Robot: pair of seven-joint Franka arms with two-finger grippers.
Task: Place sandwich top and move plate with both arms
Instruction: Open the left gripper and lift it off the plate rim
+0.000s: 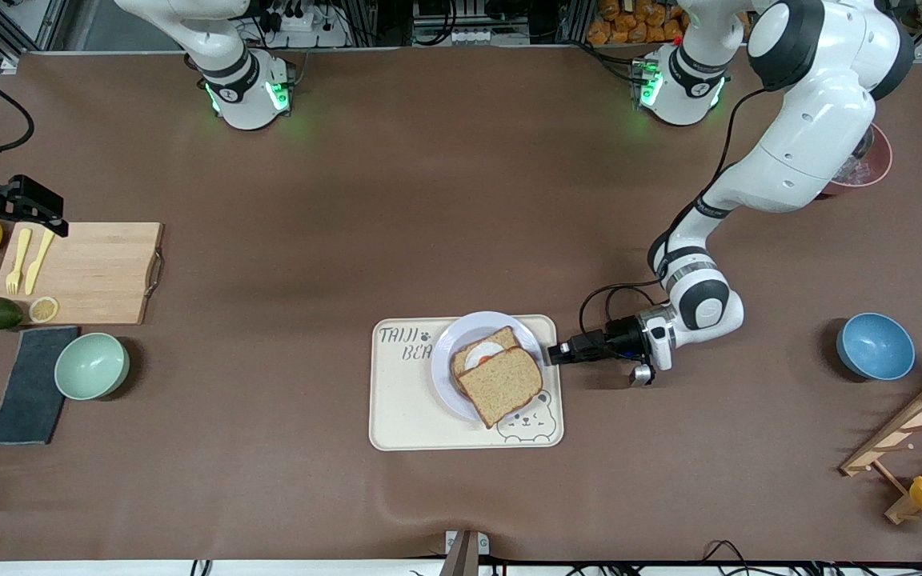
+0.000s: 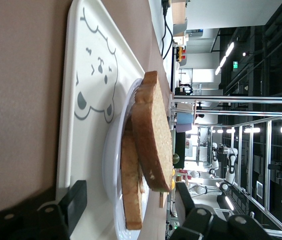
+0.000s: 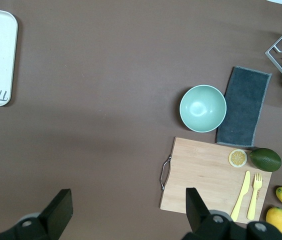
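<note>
The light-brown wholemeal sandwich top [image 1: 503, 386] leans askew on the egg slice [image 1: 483, 354] on the round pale lavender plate [image 1: 446, 364], so it may slide during carrying; the left gripper [image 1: 551, 353] is open beside the rim, the right gripper [image 3: 126, 210] gapes over the table, mostly out of the front view.

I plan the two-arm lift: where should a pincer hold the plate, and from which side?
Grip the plate at its bare rim, low and level from each arm's end of the table. The sandwich top covers its middle; the left pincer already faces the rim.
</note>
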